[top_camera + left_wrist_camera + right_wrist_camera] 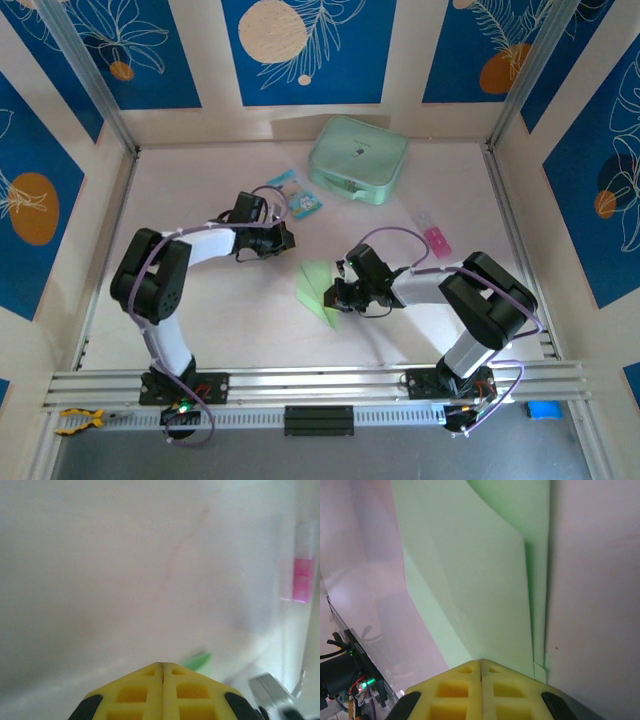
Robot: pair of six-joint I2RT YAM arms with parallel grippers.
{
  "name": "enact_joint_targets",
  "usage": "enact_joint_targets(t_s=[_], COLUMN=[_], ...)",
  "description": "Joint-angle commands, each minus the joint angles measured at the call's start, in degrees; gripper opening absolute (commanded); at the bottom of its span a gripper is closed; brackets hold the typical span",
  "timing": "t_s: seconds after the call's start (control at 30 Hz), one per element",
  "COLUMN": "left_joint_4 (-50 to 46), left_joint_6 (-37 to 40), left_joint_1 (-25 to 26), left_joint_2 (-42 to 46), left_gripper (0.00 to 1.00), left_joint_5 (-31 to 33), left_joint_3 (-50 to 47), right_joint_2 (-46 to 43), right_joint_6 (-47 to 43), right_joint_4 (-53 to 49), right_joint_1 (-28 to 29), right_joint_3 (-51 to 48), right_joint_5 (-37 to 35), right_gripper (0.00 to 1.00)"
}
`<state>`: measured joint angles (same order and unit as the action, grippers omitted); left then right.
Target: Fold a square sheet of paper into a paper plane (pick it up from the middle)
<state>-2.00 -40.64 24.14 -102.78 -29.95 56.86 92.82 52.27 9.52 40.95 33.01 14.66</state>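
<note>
One green paper (pixel 318 288), creased, pointed: lying on the surface (pixel 200 200), directly ahead of my right fingers (pixel 455 686), which are pressed together at its edge. My left fingers (pixel 137 686) pressed together; paper tip ahead-right.

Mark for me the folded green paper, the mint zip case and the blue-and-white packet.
folded green paper (pixel 315 286): top external view, middle of its visible face.
mint zip case (pixel 358 158): top external view, centre of its lid.
blue-and-white packet (pixel 298 196): top external view, its middle.
</note>
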Motion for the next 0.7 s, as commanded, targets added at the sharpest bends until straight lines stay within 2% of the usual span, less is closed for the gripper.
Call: enact_joint_targets(t_s=[0.0,0.3,0.67], left_joint_4=[1.2,5.5,5.2], left_joint_6=[-1.3,-3.9,-6.3], left_joint_1=[4.4,13.2,13.4], left_joint_2=[2.1,0.1,-6.0], left_gripper=[0.02,0.01,0.00], left_joint_5=[-1.8,-3.6,-3.4], left_joint_3=[-2.6,-6.4,-7.8], right_joint_2=[1.9,1.5,-0.2], right_joint_6=[-1.1,-0.2,0.2], right_joint_4=[-10.8,-9.5,-7.7], right_joint_1=[-0.2,-0.3,-0.3], right_joint_3=[-1.8,-2.7,-2.8], right_joint_5=[-2.2,-2.1,-0.8], right_gripper=[0.01,0.02,0.02])
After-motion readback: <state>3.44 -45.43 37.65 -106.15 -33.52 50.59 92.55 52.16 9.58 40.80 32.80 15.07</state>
